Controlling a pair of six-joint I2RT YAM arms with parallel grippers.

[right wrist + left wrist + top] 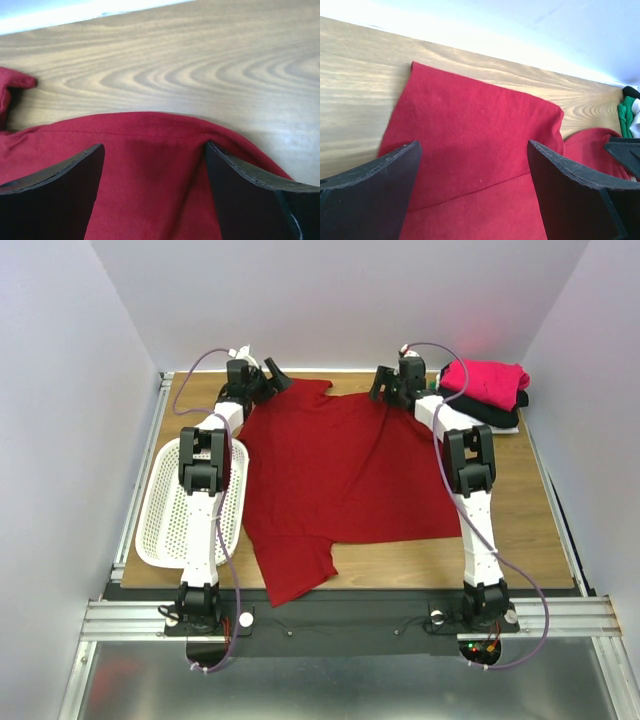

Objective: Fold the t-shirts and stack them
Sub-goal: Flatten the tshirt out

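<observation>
A large dark red t-shirt [340, 480] lies spread on the wooden table, one sleeve hanging toward the front edge. My left gripper [270, 380] is open over its far left corner; the left wrist view shows red cloth [475, 150] between the spread fingers [570, 190]. My right gripper [385, 388] is open over the far right edge; the right wrist view shows the hem [150, 150] between its fingers [245, 200]. A stack of folded shirts, bright pink [487, 380] on top of black [497, 408], sits at the far right. A green and white bit shows in the left wrist view [629, 112].
A white perforated plastic basket [165, 520] stands at the left under my left arm. Bare wood [520, 520] lies right of the red shirt. White walls close the back and sides.
</observation>
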